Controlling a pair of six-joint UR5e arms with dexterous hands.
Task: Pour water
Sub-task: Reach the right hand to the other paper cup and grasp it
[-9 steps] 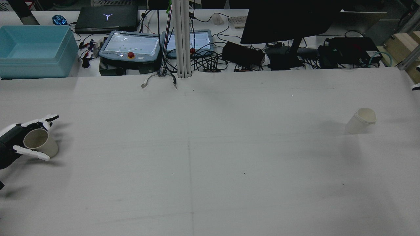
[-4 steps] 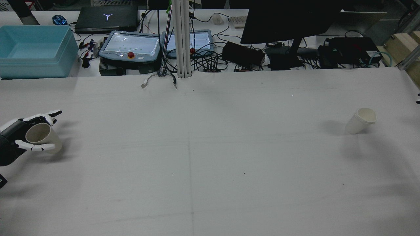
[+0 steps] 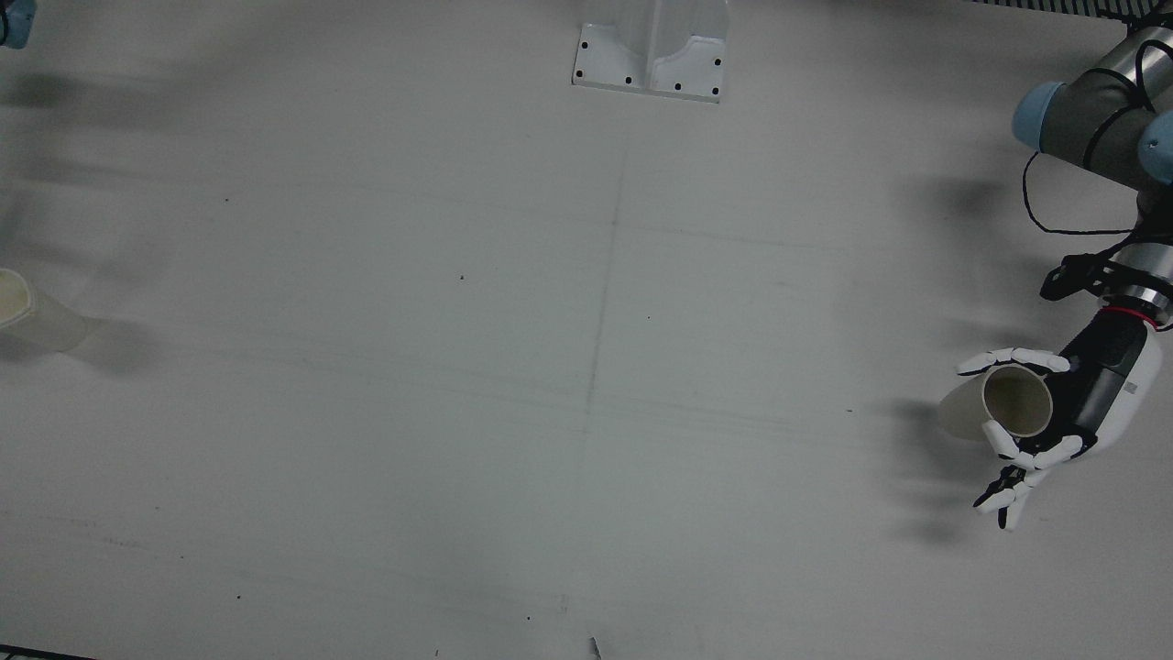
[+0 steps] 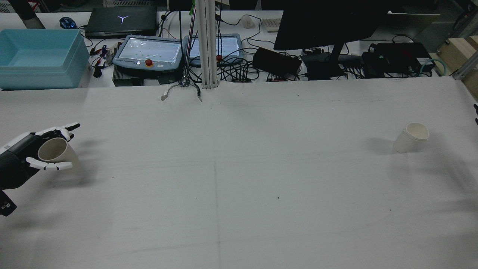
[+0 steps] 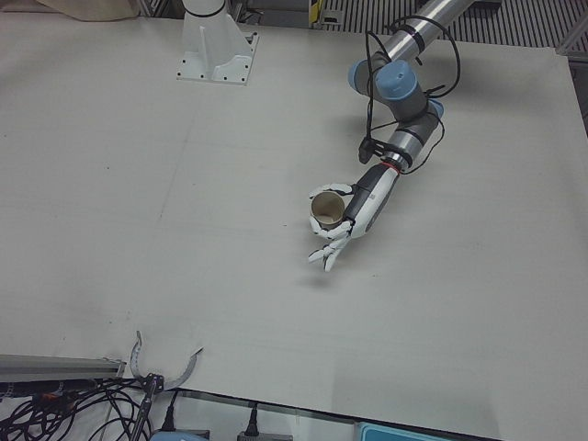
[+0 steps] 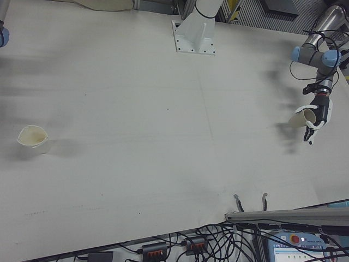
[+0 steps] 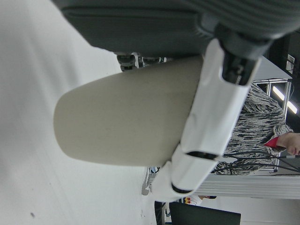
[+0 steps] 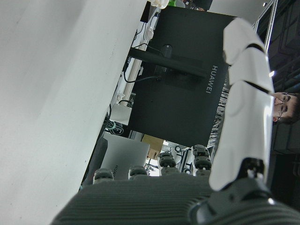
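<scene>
My left hand (image 4: 26, 160) is shut on a beige paper cup (image 4: 56, 151) at the table's left side and holds it clear of the surface, mouth up. The hand (image 3: 1063, 422) and cup (image 3: 999, 403) show at the right in the front view, and in the left-front view (image 5: 326, 209). In the left hand view the cup (image 7: 126, 122) fills the frame with a white finger (image 7: 211, 131) across it. A second, whitish cup (image 4: 410, 137) stands far right, also in the right-front view (image 6: 32, 139). My right hand shows clearly only in its own view, fingers (image 8: 243, 108) extended, holding nothing.
Beyond the table's far edge are a blue bin (image 4: 41, 56), two teach pendants (image 4: 149, 52), a monitor (image 4: 328, 22) and cables. A metal column (image 4: 207, 45) rises at the back middle. A white pedestal plate (image 3: 651, 55) sits on the robot's side.
My left hand has carried the beige cup a little towards the table's middle and away from the robot. The white cup has not moved.
</scene>
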